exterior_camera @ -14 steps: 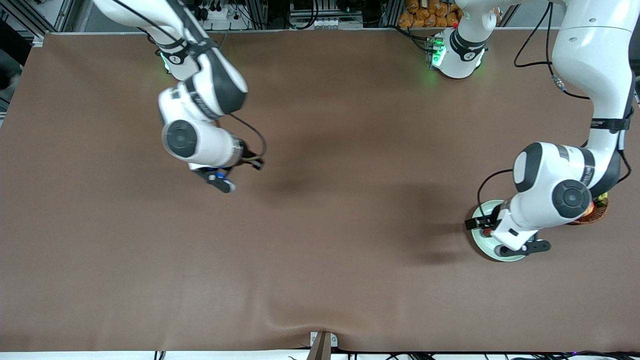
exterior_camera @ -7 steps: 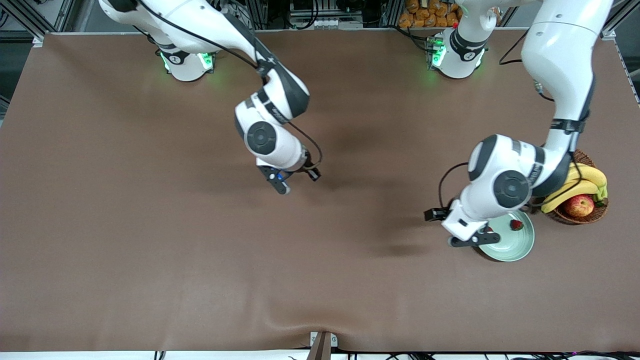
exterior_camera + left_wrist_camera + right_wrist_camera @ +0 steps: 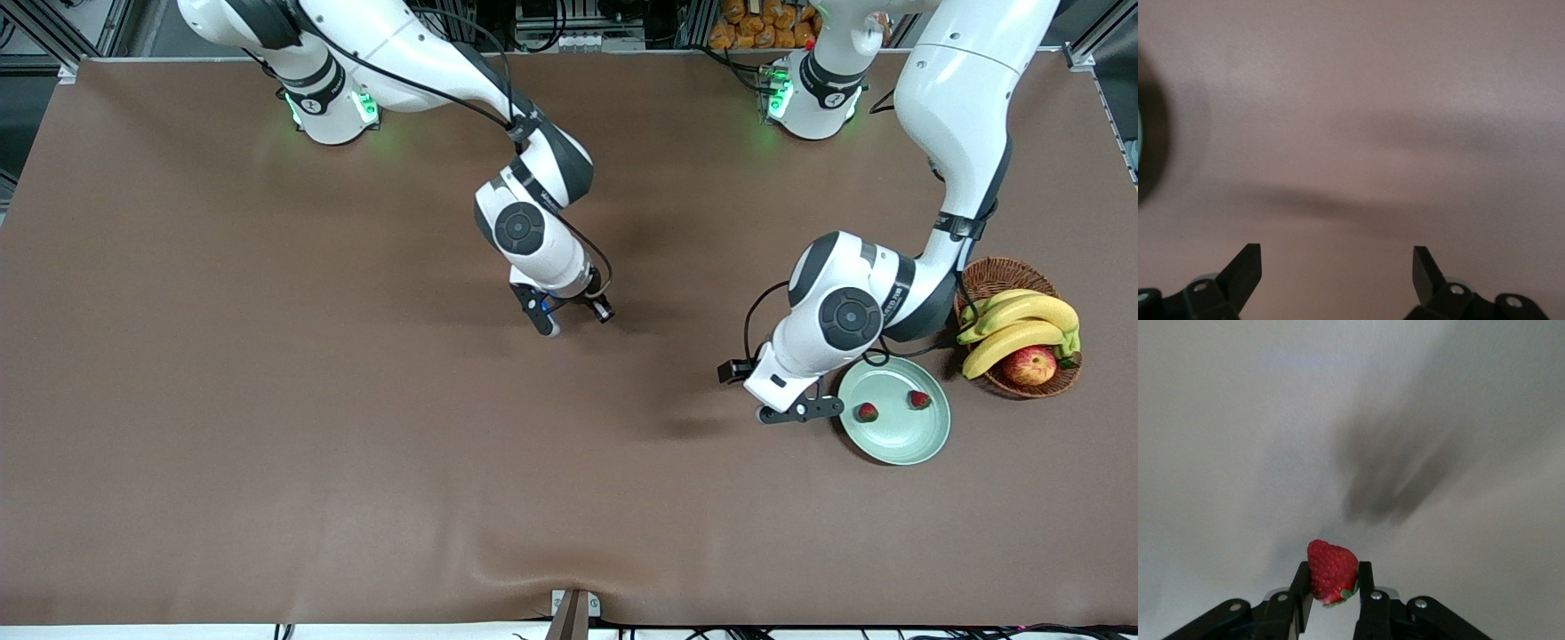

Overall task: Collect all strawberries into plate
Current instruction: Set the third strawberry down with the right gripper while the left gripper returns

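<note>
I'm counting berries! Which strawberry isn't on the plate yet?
The strawberry pinched in the right claw, up over the bare table. The other two strawberries already lie on the plate.

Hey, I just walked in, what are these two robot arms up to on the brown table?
They are gathering small red strawberries onto the round pale mint-green plate. Two strawberries already lie on it. The right claw is shut on a third strawberry, over the middle of the table. The left claw is open and empty, just beside the plate. A brown wicker basket with yellow bananas and a red-yellow apple stands beside the plate.
</note>
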`<state>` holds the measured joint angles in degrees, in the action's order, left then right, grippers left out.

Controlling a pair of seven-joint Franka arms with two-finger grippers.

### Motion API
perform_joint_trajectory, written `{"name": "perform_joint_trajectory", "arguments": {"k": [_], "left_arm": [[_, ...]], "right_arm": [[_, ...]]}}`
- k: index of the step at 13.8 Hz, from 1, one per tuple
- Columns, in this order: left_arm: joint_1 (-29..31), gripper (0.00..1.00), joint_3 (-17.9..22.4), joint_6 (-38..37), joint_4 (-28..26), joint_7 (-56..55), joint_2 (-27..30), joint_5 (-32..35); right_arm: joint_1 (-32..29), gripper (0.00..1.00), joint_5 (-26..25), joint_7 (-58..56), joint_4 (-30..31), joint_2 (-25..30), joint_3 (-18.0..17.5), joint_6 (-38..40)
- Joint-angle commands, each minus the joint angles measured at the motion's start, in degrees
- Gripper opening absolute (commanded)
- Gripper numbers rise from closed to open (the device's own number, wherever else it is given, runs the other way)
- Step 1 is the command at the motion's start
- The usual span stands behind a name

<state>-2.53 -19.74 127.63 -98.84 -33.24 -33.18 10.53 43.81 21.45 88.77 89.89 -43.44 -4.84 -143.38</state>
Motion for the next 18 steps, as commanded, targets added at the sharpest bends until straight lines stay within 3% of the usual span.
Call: {"name": "perform_joint_trajectory", "arguments": {"k": [1,2,3,5,6,7,9,15,18], "left_arm": [[-0.63,1.0,-0.04,0.87,-1.0,-3.75,0.75,1.16],[-0.81,1.0,-0.04,0.87,-0.91,-4.11,0.66,1.07],[-0.89,1.0,-0.04,0.87,-0.83,-4.28,0.57,0.98],[-0.9,1.0,-0.04,0.87,-0.65,-4.37,0.48,0.81],[-0.9,1.0,-0.13,0.87,-0.48,-4.37,0.48,0.63],[-0.81,1.0,-0.13,0.87,-0.39,-4.37,0.39,0.63],[-0.98,1.0,-0.13,0.87,-0.39,-4.46,-0.31,0.63],[-5.72,1.0,-0.13,0.96,1.81,-9.29,-2.5,0.63],[-9.49,1.0,-0.13,0.96,1.99,-11.56,-3.03,0.54]], "right_arm": [[2.32,0.02,2.71,1.4,-3.75,-2.78,0.62,-0.76],[2.76,0.13,3.59,2.19,-4.72,-3.74,0.71,-0.76],[3.2,0.39,3.6,2.81,-5.86,-4.88,0.71,-0.94],[3.73,0.46,3.42,2.81,-6.75,-6.21,0.8,-2.51],[3.65,0.85,3.42,2.73,-6.83,-6.13,0.8,-2.43],[3.12,1.0,3.16,2.64,-6.92,-5.86,0.89,-1.82],[3.03,1.0,2.2,2.2,-7.19,-4.81,1.5,-0.69],[-4.25,1.0,-1.84,1.41,-13.42,-2.18,1.94,17.05],[-8.29,1.0,-3.34,-6.73,-13.34,0.9,1.85,24.08]]}}
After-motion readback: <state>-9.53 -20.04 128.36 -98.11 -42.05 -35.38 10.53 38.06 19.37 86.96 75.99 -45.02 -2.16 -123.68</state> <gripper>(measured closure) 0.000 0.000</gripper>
